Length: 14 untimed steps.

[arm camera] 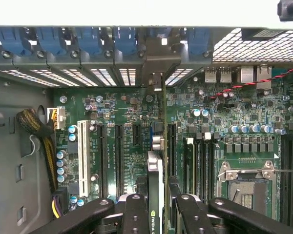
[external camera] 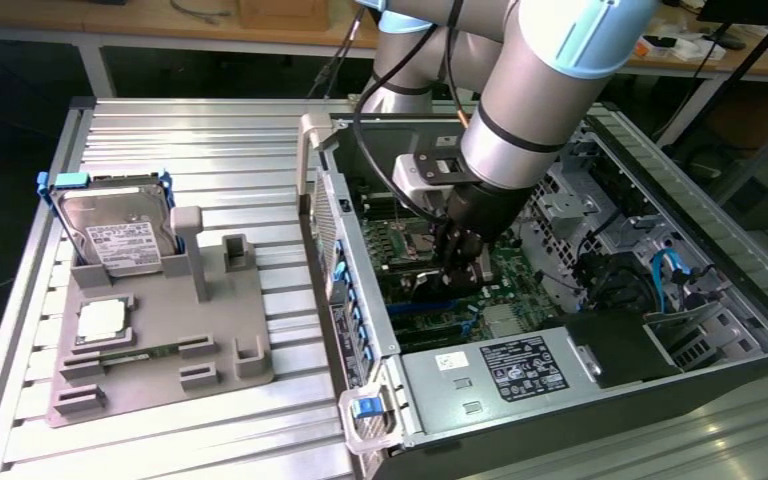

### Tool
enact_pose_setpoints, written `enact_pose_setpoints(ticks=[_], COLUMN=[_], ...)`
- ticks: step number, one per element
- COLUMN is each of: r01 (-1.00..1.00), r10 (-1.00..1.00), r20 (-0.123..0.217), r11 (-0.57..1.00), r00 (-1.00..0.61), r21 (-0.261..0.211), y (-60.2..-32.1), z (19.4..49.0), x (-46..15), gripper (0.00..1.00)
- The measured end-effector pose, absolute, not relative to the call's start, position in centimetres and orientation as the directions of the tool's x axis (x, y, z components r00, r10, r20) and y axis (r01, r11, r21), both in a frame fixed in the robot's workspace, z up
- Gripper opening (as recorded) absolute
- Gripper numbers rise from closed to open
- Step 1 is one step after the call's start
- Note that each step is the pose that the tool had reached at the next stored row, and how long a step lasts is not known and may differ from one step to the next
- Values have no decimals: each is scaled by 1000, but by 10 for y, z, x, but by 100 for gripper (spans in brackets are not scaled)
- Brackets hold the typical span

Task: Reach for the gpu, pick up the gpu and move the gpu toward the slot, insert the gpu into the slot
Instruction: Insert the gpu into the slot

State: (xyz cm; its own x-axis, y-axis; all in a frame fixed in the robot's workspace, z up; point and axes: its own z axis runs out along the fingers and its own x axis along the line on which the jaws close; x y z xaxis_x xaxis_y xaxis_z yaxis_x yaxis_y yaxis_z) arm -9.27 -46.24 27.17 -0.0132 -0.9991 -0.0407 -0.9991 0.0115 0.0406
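Observation:
Inside the open computer case, my gripper reaches down over the green motherboard. It is shut on the gpu, a thin dark card seen edge-on between my two black fingers. The card stands upright on the motherboard, in line with the black expansion slots. Its grey metal bracket sits at the case's rear wall, under the blue clips. The card covers the slot directly beneath it, so how deep it sits cannot be seen. In the exterior view the gpu is a dark shape below my fingers.
A silver hard drive and a square processor chip rest in a grey fixture at the exterior view's left. Inside the case are a white slot, a processor socket, cables and a labelled power supply.

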Motion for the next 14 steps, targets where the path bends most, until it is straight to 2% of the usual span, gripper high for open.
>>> enact_pose_setpoints(ticks=[14], r01=[-999], r10=[-999], r20=[-41], r11=[12], r00=[-13], r21=[41], y=[-464], z=[271], x=[-93], gripper=[27])
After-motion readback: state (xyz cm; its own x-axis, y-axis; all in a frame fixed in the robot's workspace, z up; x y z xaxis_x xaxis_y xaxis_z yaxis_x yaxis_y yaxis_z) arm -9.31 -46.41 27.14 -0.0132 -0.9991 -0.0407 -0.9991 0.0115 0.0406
